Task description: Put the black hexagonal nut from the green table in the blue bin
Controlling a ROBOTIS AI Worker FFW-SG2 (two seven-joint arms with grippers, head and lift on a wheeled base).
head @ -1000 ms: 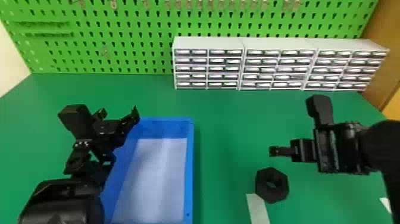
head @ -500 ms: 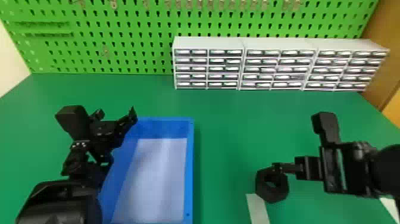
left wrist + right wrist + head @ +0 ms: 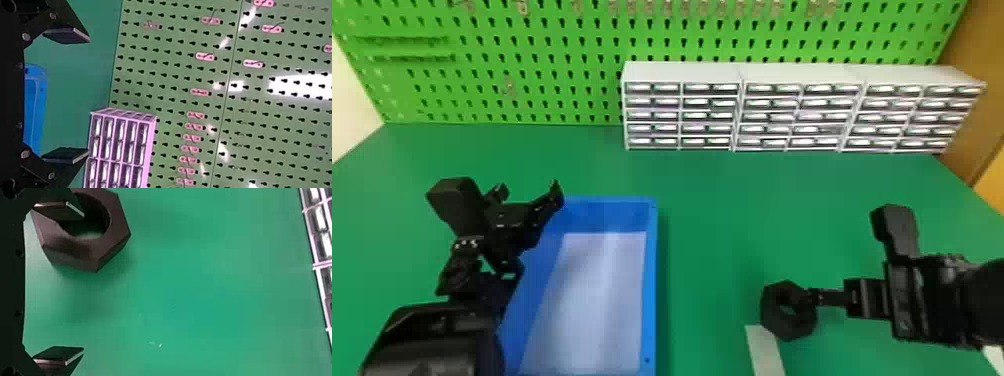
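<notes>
Work stage: approach under way, grasp not made. The black nut (image 3: pixel 784 327) lies flat on the green table (image 3: pixel 712 240), its hole facing up, to the right of the blue bin (image 3: pixel 653 280) and at the far end of a pale strip (image 3: pixel 764 350). It is outside the bin, so nothing of the transfer is done.

My right claw (image 3: pixel 83 282) is at the nut with its fingers spread wide and nothing held between them. In the right wrist view one finger overlaps the nut's hole, while the other is over bare table, well apart from the nut. Whether the near finger dips into the hole or hovers above it, I cannot tell, nor whether it touches. My left claw (image 3: pixel 89 96), also wide and holding nothing, is parked at the bin's left side.

Remaining, in my judgement: to line up the right claw, close it on the nut, lift, carry across to the left, lower and release. I would first shift the claw so that the nut sits between both fingers; closing from here might pinch only one wall of the ring or push it askew. The left arm, near the bin, should be given room during the carry.
</notes>
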